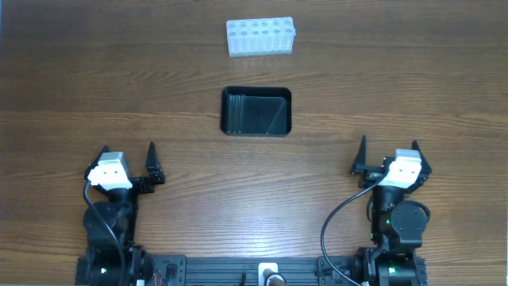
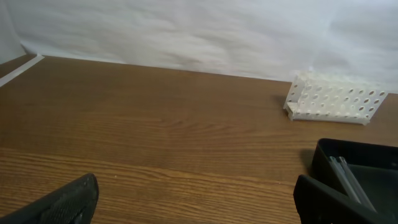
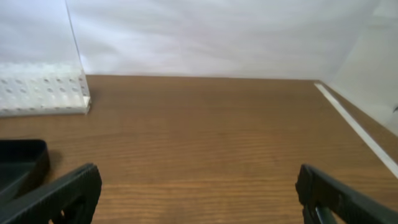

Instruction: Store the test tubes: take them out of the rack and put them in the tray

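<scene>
A white test tube rack (image 1: 260, 37) lies at the far middle of the table; its holes look empty in the left wrist view (image 2: 333, 98) and it shows in the right wrist view (image 3: 42, 89). A black tray (image 1: 256, 110) sits nearer, with clear tubes (image 1: 236, 111) lying along its left side, also seen as tubes (image 2: 347, 178) in the left wrist view. My left gripper (image 1: 129, 156) is open near the left base, well short of the tray. My right gripper (image 1: 389, 153) is open near the right base, empty.
Wooden tabletop (image 1: 119, 71) with a white wall behind (image 2: 186, 31). A pale strip runs along the table's right edge (image 3: 357, 127) and left edge (image 2: 18, 68). Cables hang from the right arm (image 1: 337, 218).
</scene>
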### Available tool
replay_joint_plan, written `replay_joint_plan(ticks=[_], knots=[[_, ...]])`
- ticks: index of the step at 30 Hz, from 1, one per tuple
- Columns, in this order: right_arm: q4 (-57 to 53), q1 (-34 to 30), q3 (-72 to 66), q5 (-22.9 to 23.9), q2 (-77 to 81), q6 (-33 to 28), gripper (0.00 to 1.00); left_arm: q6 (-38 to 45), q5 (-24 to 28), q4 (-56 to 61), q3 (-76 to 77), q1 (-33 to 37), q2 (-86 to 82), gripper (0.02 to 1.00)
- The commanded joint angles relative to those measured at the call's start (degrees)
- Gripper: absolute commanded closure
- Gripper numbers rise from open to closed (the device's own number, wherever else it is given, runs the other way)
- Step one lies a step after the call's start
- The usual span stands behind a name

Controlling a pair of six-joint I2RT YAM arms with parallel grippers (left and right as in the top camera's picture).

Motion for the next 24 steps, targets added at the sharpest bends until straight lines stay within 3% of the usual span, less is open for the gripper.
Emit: replay_joint_plan(ticks=[1,10,24], knots=[[2.4,2.8,-2.8,2.0,-0.6,-0.1,0.007,1.0,0.6,0.0,-0.3,0.3,-0.2,0.020],[-4.4,2.3,-4.8,3.4,-8.0,0.9,0.009,1.0,0.6,0.1,-0.3,0.3,-0.2,0.020],[-4.7,1.2,-4.7,2.1,-8.7,0.8,0.007,1.0,0.6,0.0,-0.3,0.3,-0.2,0.018]])
